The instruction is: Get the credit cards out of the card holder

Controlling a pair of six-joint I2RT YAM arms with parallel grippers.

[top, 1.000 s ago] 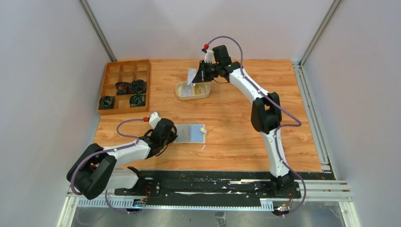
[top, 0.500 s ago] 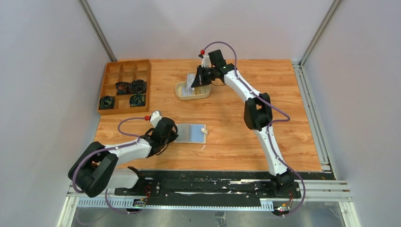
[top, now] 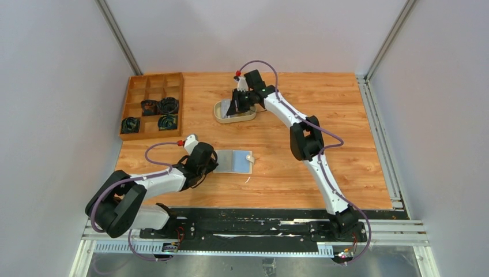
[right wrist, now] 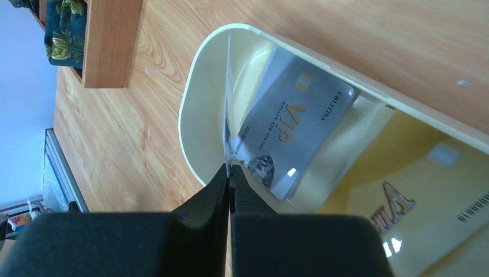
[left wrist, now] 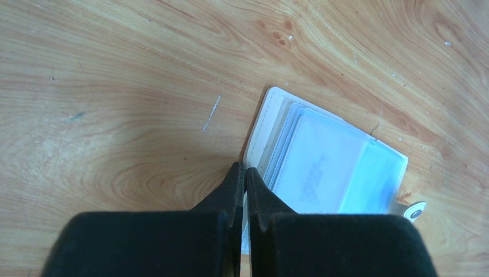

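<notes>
The card holder (top: 233, 161) lay open and flat on the wooden table (top: 300, 173), near and left of centre, its snap tab (left wrist: 414, 212) pointing right. The left gripper (left wrist: 243, 173) had its jaws fully closed on the edge of the holder's left cover, pinching only that thin lip. I judge this grip was meant to pin the wallet down so it would not slide while cards came out. A whitish card (left wrist: 314, 182) with faint print showed through the clear front pocket, so at least one seemed left to pull.

At the far side of the table, the right gripper (right wrist: 229, 170) reached into the oval cream tray (right wrist: 193, 98). Its jaws were squeezed shut on one end of a credit card (right wrist: 225, 86), which stood on edge and showed only as a thin line. The upright hold probably let the card pass between the tray walls. Beneath it a grey VIP card (right wrist: 288, 124) leaned against the tray's wall, and a yellow-orange card (right wrist: 427, 202) lay flat beside it. Letting go looked like the next move. A wooden compartment box (top: 151, 104) sat far left, apart from both arms.
</notes>
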